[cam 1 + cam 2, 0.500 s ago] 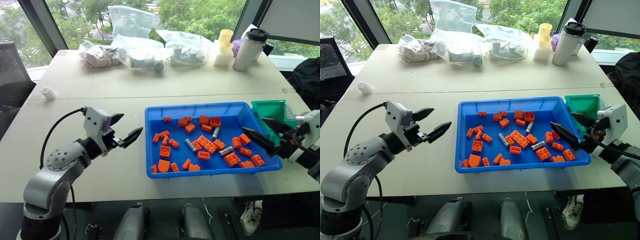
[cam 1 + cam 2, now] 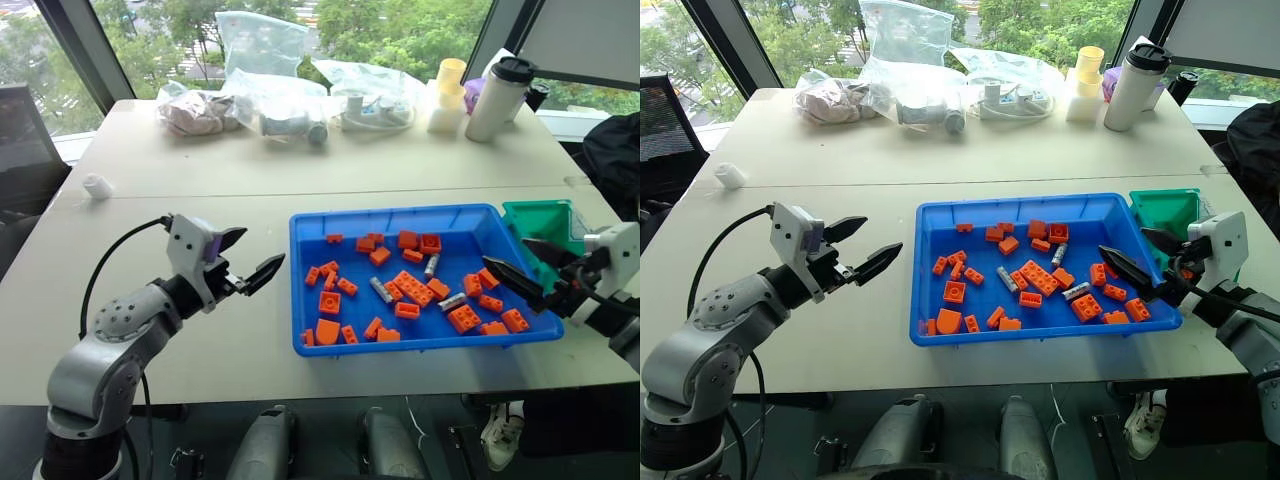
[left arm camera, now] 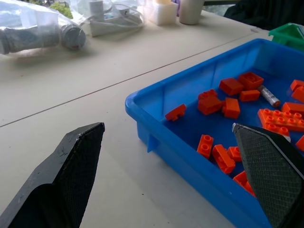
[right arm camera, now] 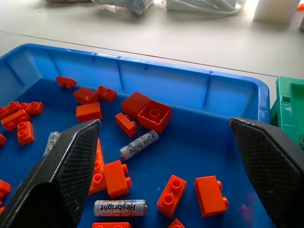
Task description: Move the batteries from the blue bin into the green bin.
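The blue bin [image 2: 392,213] sits on the table right of centre and holds several orange bricks and three silver batteries [image 2: 432,265], [image 2: 381,290], [image 2: 452,301]. In the right wrist view the batteries [image 4: 138,144] lie among the bricks. The green bin [image 2: 545,222] stands against the blue bin's far right corner. My right gripper [image 2: 506,252] is open and hovers over the blue bin's right edge, pointing left, with nothing between its fingers. Left of the blue bin, my left gripper [image 2: 264,245] is open above the bare table, pointing at the bin, with nothing held.
Clear plastic bags [image 2: 280,100], a white tumbler [image 2: 500,98] and stacked cups [image 2: 447,95] line the table's far side. A small white object [image 2: 97,186] lies at far left. A dark chair [image 2: 25,150] stands to the left and a black bag [image 2: 615,160] to the right.
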